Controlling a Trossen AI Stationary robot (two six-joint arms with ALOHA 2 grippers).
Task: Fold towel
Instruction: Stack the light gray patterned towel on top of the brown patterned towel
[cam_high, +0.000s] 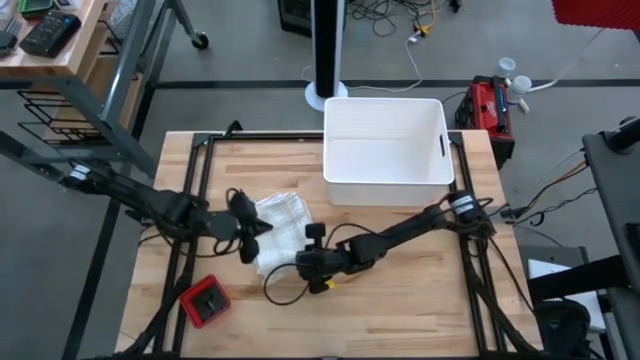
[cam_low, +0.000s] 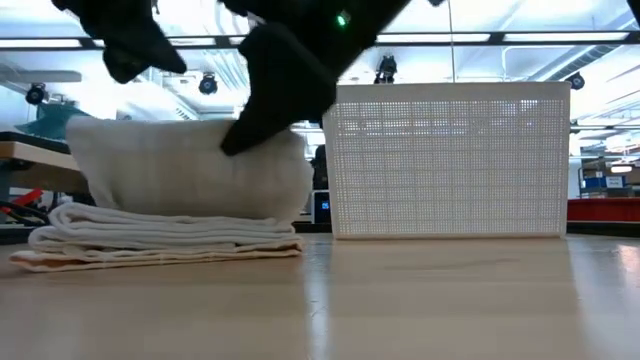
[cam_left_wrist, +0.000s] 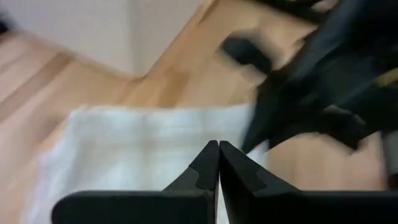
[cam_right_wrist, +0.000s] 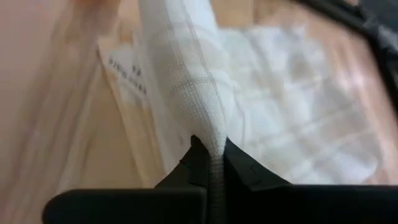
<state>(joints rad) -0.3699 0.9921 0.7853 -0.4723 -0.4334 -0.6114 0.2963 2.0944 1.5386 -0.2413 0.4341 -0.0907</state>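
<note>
Towel (cam_right_wrist: 205, 118) edge pinched thin in my right gripper (cam_right_wrist: 210, 163); left gripper (cam_left_wrist: 218, 163) clenched empty over it. Fabric could slip free if I lift fast.

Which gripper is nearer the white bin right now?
Right. The right gripper, shut on the towel, sits just below the white bin's near-left corner; the left gripper is further left, across the towel.

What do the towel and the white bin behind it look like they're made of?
Towel: soft woven cloth, likely cotton; a grid weave shows and it drapes from the right gripper. Bin: looks like rigid white plastic, matte, one wall finely perforated.
</note>
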